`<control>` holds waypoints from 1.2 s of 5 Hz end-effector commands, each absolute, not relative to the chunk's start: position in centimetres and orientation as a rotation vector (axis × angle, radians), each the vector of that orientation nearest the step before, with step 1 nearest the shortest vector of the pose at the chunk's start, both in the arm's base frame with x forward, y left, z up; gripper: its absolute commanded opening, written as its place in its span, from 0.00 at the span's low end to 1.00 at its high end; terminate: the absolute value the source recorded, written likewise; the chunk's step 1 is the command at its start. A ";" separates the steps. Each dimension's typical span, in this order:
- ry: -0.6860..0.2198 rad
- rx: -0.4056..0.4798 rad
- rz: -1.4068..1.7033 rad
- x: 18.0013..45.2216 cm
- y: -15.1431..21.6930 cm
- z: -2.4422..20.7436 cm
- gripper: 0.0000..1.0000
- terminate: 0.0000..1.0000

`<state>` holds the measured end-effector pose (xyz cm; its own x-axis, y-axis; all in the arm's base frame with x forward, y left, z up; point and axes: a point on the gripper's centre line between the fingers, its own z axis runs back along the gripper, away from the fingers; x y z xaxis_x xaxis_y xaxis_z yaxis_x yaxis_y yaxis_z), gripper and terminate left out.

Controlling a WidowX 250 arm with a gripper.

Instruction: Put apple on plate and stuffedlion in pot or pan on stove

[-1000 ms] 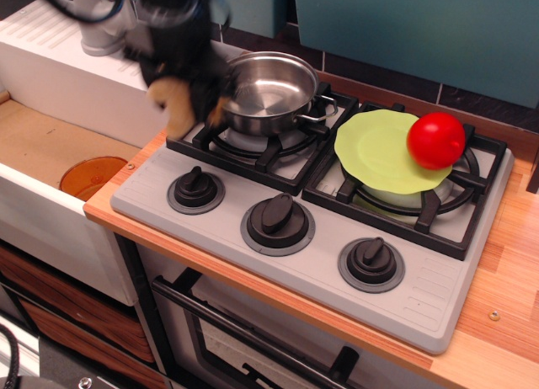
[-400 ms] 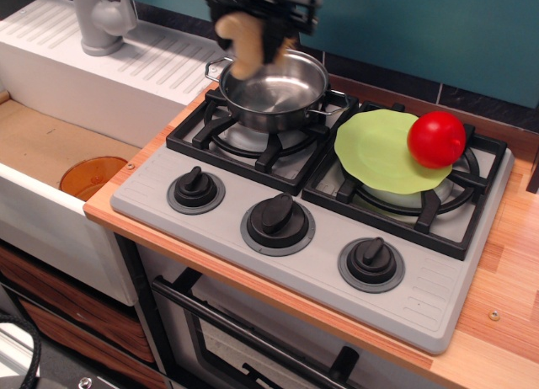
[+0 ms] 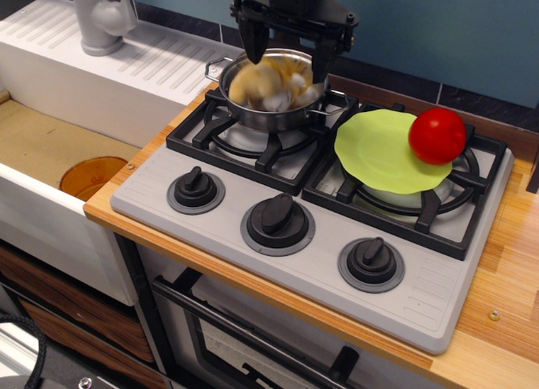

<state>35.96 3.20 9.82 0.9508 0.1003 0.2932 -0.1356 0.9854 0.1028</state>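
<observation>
- Your black gripper is hanging directly above the shiny stainless-steel pot with small loop handles, its two fingers spread apart and gripping nothing.
- The small tan-yellow plush lion is lying inside that pot, blurred, so you cannot tell which way it is facing; it looks released.
- The pot is sitting on the left black burner grate of the light grey toy stove.
- The glossy bright red ball-shaped toy apple is resting on the far right edge of the thin lime-green round plate, which is lying over the right burner.
- By my judgement both placements are looking done, though the apple is perching near the rim and could roll off.
- If you are regrasping the lion, expect it to be light and soft, squashing under the fingers; take it across the bulk of the body, not the shaggy mane.
- The apple is likely hard and slippery; close across its widest part, from above.
</observation>
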 end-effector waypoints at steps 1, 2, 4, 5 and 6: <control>-0.313 0.120 0.118 37.8 2.6 12.8 1.00 0.00; -0.306 0.125 0.119 37.2 1.3 13.5 1.00 0.00; -0.293 0.120 0.126 34.8 -3.1 14.0 1.00 0.00; -0.300 0.112 0.138 34.2 -4.6 13.7 1.00 0.00; -0.304 0.104 0.152 33.9 -5.3 13.5 1.00 0.00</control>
<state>33.27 -4.93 10.99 0.9612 0.1369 0.2396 -0.1645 0.9813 0.0995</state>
